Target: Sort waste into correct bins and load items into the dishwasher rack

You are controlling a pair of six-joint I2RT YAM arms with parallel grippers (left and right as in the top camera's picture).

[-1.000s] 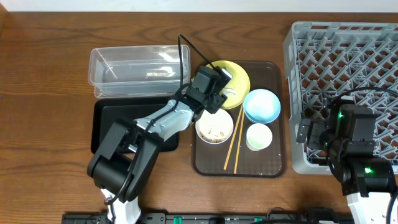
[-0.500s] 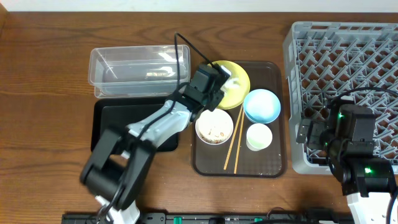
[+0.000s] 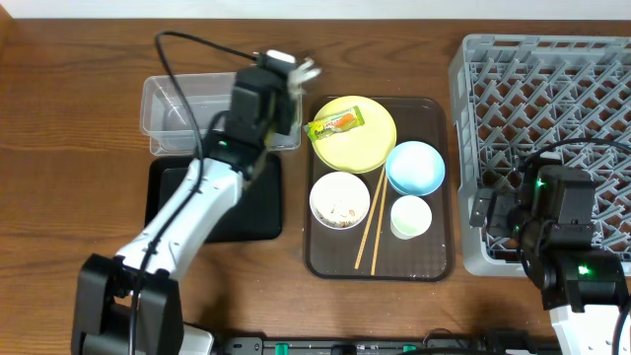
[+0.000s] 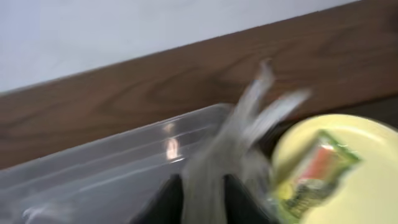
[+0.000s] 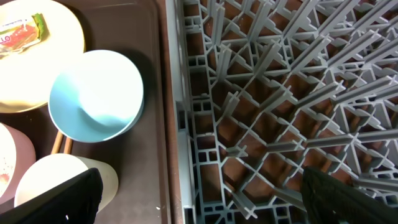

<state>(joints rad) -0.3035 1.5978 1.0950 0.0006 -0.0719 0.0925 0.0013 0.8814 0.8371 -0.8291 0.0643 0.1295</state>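
At the right end of the tub (image 3: 197, 108), a white scrap (image 4: 249, 124) is pinched by the left gripper (image 4: 205, 196). Far right of the tub, the right gripper (image 5: 202, 196) is held wide open over the rack (image 5: 280, 93). If released early, the scrap could be dropped outside the tub.

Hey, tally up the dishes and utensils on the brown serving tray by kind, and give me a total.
Plates: 1, the yellow plate
Bowls: 2, the light blue bowl and the white bowl
Cups: 1, the white cup
Chopsticks: 2
Total: 6
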